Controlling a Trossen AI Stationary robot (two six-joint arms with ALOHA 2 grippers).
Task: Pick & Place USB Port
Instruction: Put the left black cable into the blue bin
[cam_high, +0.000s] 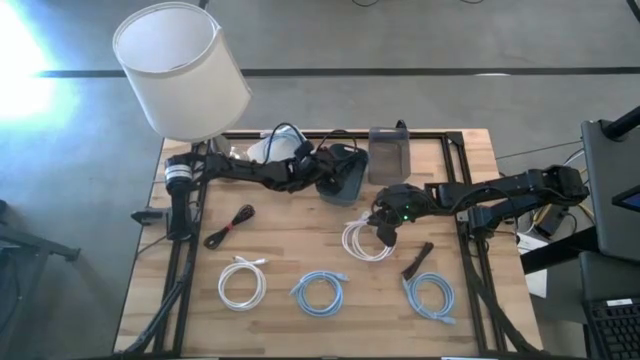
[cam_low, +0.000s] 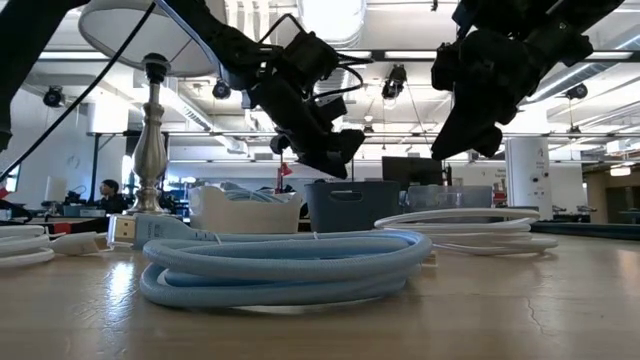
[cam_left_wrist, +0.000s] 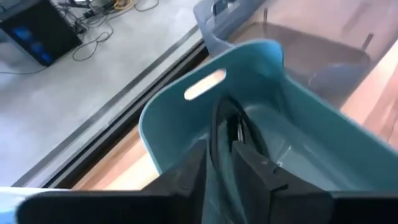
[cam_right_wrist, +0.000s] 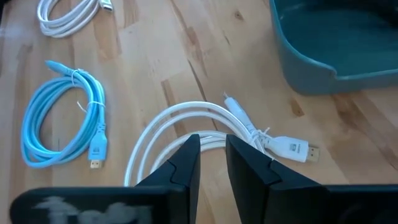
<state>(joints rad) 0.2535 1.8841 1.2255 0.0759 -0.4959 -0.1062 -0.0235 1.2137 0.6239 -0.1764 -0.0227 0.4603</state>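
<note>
My left gripper (cam_high: 325, 172) hangs over the teal bin (cam_high: 347, 192) near the table's far edge, opening over a thin black cable (cam_left_wrist: 239, 127) that lies in the bin (cam_left_wrist: 174, 106). My right gripper (cam_high: 383, 222) hovers above a coiled white USB cable (cam_high: 365, 243) lying flat on the wood at mid-table. Its fingers (cam_right_wrist: 213, 146) stand a narrow gap apart over the coil (cam_right_wrist: 180, 118). The low view shows this gripper (cam_low: 465, 135) well clear of the coil (cam_low: 470, 222). My left gripper parts its two fingers over the black cable, coming from above at a slant into the bin. The strand (cam_left_wrist: 216, 134) runs up into the gap between them. Its loops rest below the fingers, inside the teal bin.
A grey bin (cam_high: 388, 155) stands right of the teal one, with a white lamp (cam_high: 180, 65) at the far left corner. On the wood lie a black cable (cam_high: 230, 225), a white coil (cam_high: 242, 283), two blue coils (cam_high: 320, 293) (cam_high: 430, 297) and a black piece (cam_high: 417, 260).
</note>
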